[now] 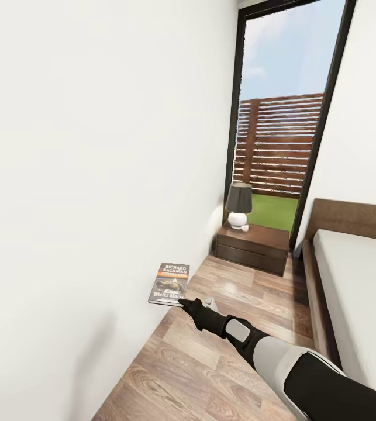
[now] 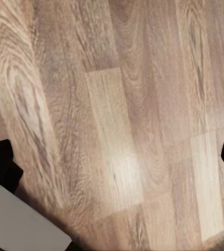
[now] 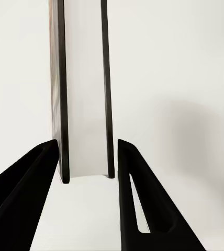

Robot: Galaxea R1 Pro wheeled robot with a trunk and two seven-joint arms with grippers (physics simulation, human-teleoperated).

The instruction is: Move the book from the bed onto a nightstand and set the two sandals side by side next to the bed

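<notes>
Right gripper clamped on book near wall; left gripper apparently apart

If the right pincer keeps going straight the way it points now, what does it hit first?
Most likely the white wall. The right pincer holds the book and points toward the wall, with the book's far edge leading. The gap between book and wall is hard to judge.
</notes>
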